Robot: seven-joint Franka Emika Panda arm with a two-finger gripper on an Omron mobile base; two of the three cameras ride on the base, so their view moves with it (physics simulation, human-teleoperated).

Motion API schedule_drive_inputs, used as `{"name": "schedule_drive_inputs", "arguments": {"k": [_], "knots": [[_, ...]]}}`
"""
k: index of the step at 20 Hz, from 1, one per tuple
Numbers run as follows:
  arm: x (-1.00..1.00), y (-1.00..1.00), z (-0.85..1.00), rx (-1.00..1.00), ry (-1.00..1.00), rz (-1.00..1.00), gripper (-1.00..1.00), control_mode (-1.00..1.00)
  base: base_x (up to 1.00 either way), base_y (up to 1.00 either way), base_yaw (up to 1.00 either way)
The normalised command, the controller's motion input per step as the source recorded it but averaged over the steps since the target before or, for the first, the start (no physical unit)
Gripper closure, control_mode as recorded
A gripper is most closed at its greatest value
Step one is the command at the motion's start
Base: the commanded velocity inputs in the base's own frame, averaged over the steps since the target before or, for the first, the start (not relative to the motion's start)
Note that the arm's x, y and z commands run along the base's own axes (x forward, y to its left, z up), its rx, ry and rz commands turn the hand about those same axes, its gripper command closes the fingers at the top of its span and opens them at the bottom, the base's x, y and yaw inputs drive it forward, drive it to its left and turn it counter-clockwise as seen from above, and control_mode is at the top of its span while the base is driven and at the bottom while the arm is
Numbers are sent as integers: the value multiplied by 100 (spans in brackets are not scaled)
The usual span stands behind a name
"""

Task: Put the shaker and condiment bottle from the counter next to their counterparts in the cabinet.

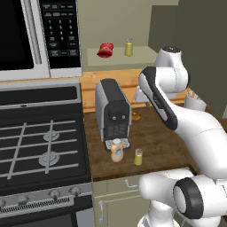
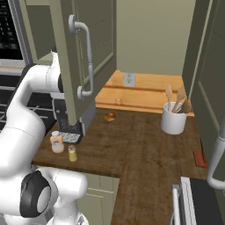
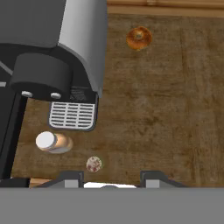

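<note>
Dark wooden counter point(image 1: 155, 142) carries a black-and-silver coffee machine point(image 1: 112, 113), with a gas stove point(image 1: 40, 146) to its left. The condiment bottle point(image 1: 116, 150) stands upright at the machine's drip tray; the shaker point(image 1: 138, 157) stands just beside it, near the counter's front edge — the two are apart, not touching. From the hand camera both appear from above, bottle cap point(image 3: 45, 141) and shaker top point(image 3: 93, 164). The gripper point(image 3: 111, 177) hangs above the counter, its fingers spread wide and holding nothing. Inside the cabinet point(image 1: 124, 57) the shelf bears the counterparts — a red lumpy item point(image 1: 105, 49) and a second shaker point(image 1: 129, 47). A small bagel point(image 3: 139, 38) lies near the backsplash.
</note>
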Motion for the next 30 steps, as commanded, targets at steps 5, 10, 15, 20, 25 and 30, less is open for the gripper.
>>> {"name": "schedule_drive_inputs", "arguments": {"k": [5, 10, 15, 20, 25, 30], "knots": [[-9, 17, -25, -5, -4, 0, -100, -100, 0, 0, 0], [-18, 46, -33, -4, -14, -21, -100, -100, 0, 0, 0], [-38, 77, -15, -11, -24, -45, -100, -100, 0, 0, 0], [-48, 57, -29, -4, -14, -43, -100, -100, 0, 0, 0], [-11, 51, -54, -19, -15, -14, -100, -100, 0, 0, 0], [0, 23, -57, -14, -22, -4, -100, -100, 0, 0, 0]]}}
